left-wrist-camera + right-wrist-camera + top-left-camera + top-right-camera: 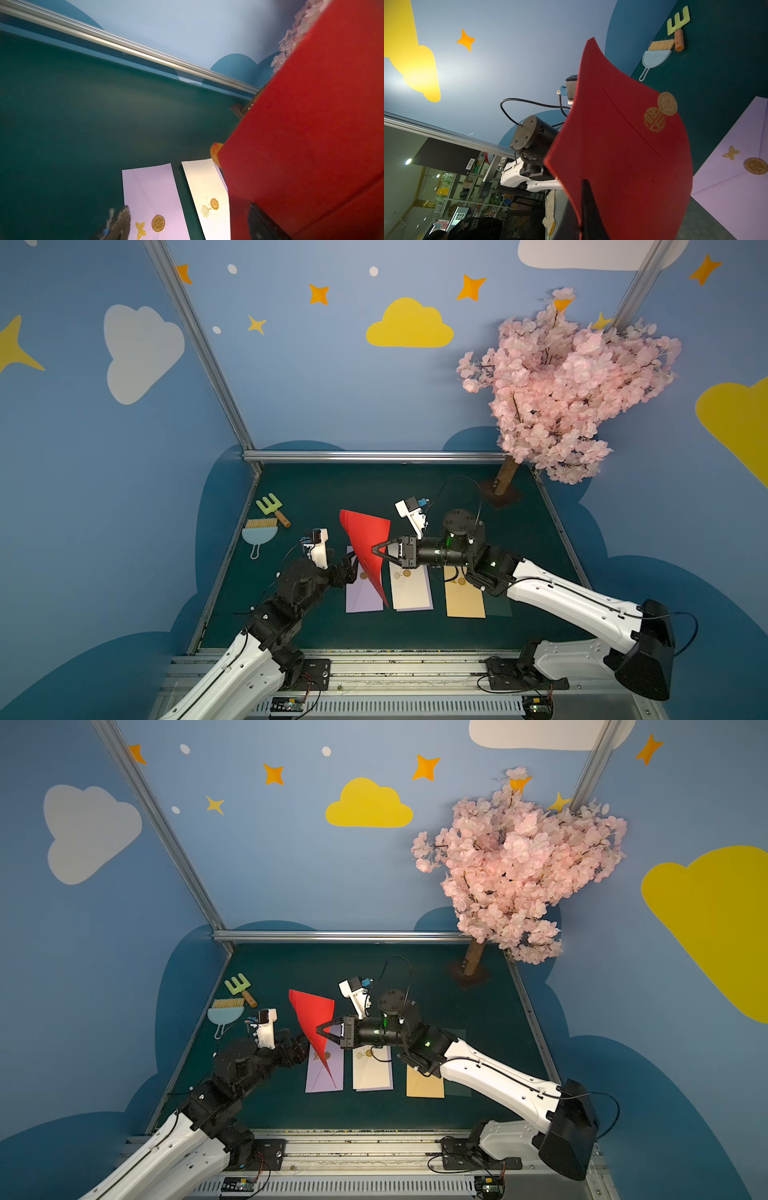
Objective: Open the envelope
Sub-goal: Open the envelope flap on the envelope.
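The red envelope [365, 539] hangs in the air above the middle of the desk [316, 626], tilted on a corner. The right gripper [375, 549] is pinched tight on the envelope's right edge. From the right wrist, only one dark finger [586, 207] shows against the red paper. A round gold seal [667, 103] sits near the edge, and whether the flap is stuck down cannot be told.

The left gripper [350, 564] is just beside the envelope's left side with its jaws spread wide and nothing in them. In both top views its tips are partly lost against the red sheet. From the left wrist, both fingertips show at the bottom of the frame.

Flat on the desk, the lilac envelope [363, 597] is partly hidden behind the red one. The far end of the cream envelope [411, 589] lies under the right gripper, and the right arm covers that of the tan envelope [464, 597]. A dark green envelope [498, 603] beside it barely stands out. A toy rake [270, 506] and brush [259, 529] lie by the left edge.
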You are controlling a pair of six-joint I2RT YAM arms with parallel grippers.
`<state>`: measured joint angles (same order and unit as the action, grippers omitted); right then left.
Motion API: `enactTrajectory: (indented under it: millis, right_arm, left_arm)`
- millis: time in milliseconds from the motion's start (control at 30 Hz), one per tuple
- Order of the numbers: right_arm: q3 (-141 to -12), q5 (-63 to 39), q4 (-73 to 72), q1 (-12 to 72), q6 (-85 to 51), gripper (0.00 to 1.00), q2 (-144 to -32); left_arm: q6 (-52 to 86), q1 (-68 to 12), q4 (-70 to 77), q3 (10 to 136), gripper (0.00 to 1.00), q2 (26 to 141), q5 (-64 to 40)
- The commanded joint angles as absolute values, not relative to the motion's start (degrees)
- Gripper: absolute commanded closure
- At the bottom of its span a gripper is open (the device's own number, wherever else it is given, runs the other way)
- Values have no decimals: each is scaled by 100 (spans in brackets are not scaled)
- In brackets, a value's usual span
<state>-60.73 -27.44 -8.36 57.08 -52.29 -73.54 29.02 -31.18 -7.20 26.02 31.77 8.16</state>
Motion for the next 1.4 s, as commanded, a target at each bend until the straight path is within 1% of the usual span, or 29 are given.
enactTrajectory:
  millis: [0, 200, 500, 733, 1033, 1167, 1233, 1367]
  right_arm:
    - [-6237, -2994, -1071, 5649, -5221, 100, -7524]
    - [-6559, -3216, -1029, 5575, -5246, 100, -7671]
    - [-6616, -3540, -1328, 5383, -5567, 100, -7649]
    - [-6587, -3792, -1335, 5108, -5644, 100, -7585]
    - [-6517, -4246, -1470, 4531, -5874, 100, -7444]
    - [-6535, -4517, -1725, 4394, -6072, 100, -7465]
    - [-6539, -4648, -1872, 4386, -6181, 100, -7500]
    - [-6465, -4800, -2012, 4386, -6258, 100, -7528]
  left_arm:
    - [2996, -3038, -661, 2566, 11, 2923, 592]
    - [2997, -2931, -818, 2597, 10, 2780, 503]
    - [3103, -2729, -868, 2443, 9, 2381, 361]
    - [3362, -2423, -574, 2340, 8, 2166, -331]
    - [3891, -2082, 59, 2022, 7, 1431, -1490]
    - [4022, -1997, 141, 2004, 7, 1372, -1708]
    - [4132, -1948, 313, 1980, 8, 1376, -1797]
    - [4455, -1817, 814, 1903, 15, 1395, -2082]
